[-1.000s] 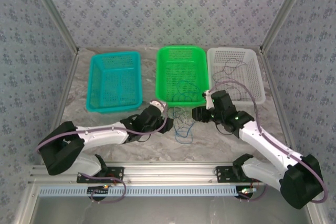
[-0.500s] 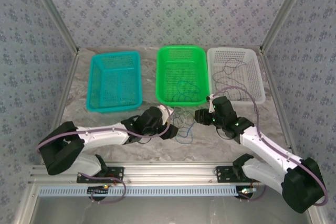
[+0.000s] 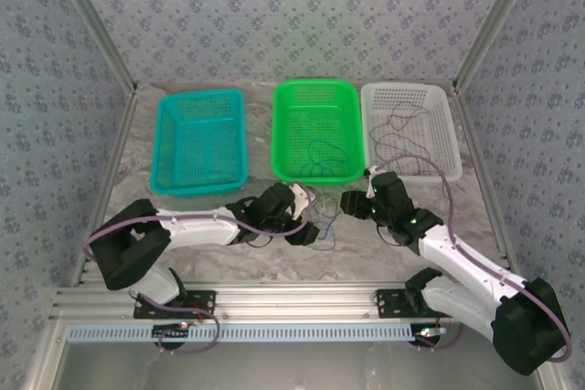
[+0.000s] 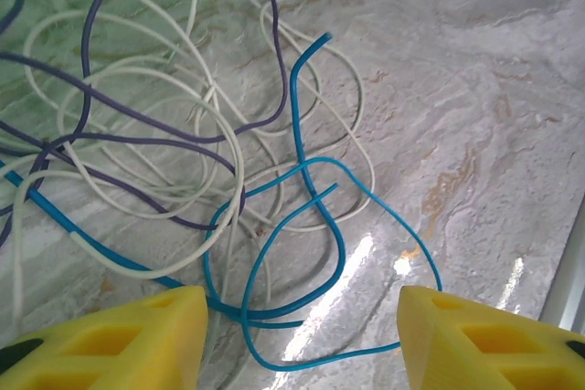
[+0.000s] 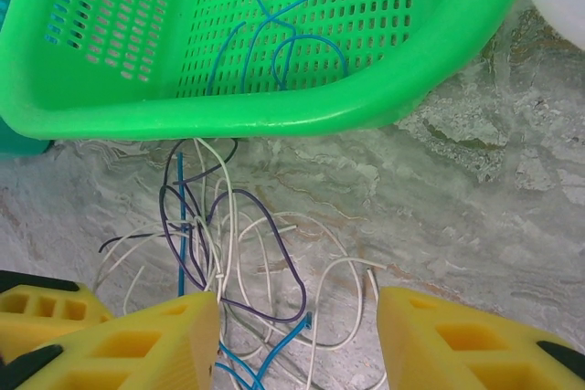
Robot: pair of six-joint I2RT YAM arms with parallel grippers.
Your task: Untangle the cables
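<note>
The cables (image 3: pixel 318 216) lie as a loose tangle of blue, purple and white strands on the table (image 3: pixel 475 198), just before the green basket (image 3: pixel 315 86) and between my two grippers. One blue cable (image 5: pixel 292 25) lies already in the green basket and a dark one (image 3: pixel 395 118) in the white basket (image 3: pixel 407 88). I judge the work as partly done, with the tangle not yet separated.

Both arms reach low and inward toward it. The left gripper (image 4: pixel 297 335) stands about half open over a blue loop and holds nothing. The right gripper (image 5: pixel 297 335) is half open too, with strands under it, gripping none.
</note>
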